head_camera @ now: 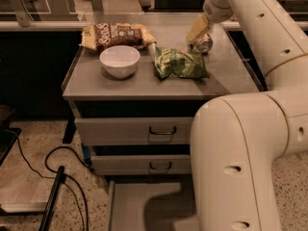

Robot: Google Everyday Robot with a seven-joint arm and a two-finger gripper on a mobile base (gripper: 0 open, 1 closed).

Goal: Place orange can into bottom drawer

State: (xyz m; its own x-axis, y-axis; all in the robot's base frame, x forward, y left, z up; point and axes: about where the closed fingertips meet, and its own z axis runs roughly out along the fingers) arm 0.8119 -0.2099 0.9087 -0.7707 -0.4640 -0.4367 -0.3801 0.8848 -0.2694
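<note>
Can (205, 43): on its side, back right of the countertop (226, 83), just beside the green bag (180, 63).
Gripper (195, 37): down at the can, seemingly for pick-up; whether it grips cannot be told.
Bottom drawer (134, 206): open below, apparently ready to receive the can.

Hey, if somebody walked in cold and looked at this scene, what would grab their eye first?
The bulky white robot arm fills the right foreground and bends back over the grey cabinet. Its gripper is at the orange can near the back right of the cabinet top, just behind the green snack bag. At the bottom, the bottom drawer stands pulled out.
</note>
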